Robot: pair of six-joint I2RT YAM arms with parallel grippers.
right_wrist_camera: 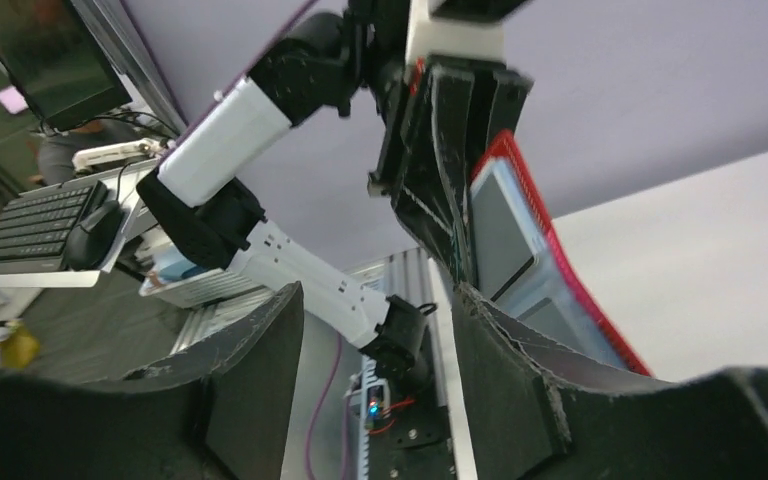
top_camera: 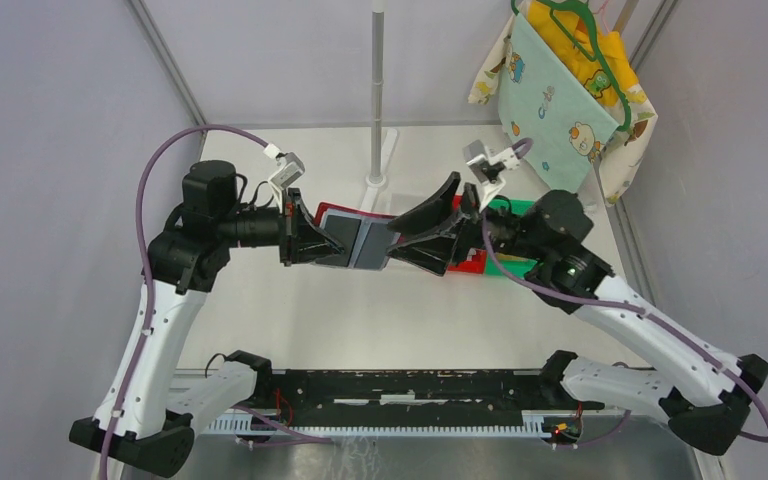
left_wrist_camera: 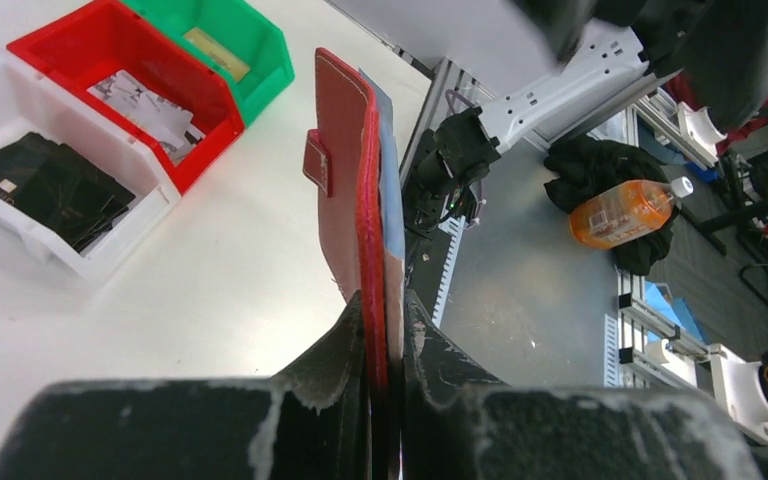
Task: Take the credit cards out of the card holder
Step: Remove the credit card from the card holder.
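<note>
My left gripper is shut on the red card holder and holds it up above the table. In the left wrist view the holder stands edge-on between the jaws, with its grey-blue inner lining on its right face. My right gripper is open at the holder's right edge. In the right wrist view the holder's grey-blue inner panels and red rim show just past the right finger; nothing lies between the jaws.
A red bin, a green bin and a white bin with black items stand on the table to the right of the holder. A pole on a stand is at the back. A cloth bag hangs back right.
</note>
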